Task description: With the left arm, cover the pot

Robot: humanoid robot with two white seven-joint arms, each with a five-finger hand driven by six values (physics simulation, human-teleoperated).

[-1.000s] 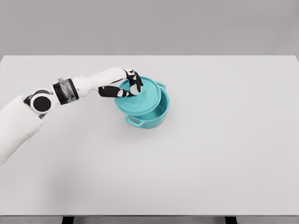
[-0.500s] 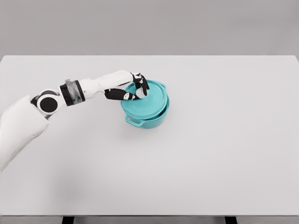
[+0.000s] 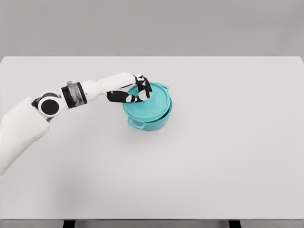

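Observation:
A teal pot (image 3: 151, 123) with two side handles stands near the middle of the white table. A round teal lid (image 3: 151, 103) lies on top of it, sitting nearly flat and covering the opening. My left hand (image 3: 136, 93) reaches in from the left and rests over the lid's left part, its black-and-white fingers (image 3: 144, 87) curled around the lid's knob, which shows between them. The right arm is out of view.
The white table (image 3: 228, 142) runs the full width of the view, with its front edge near the bottom. A plain grey wall stands behind it.
The lid was tilted over the pot's left rim with the pot open. My left hand carried it right and down, so it now sits on the pot. Little moved in the last half second.

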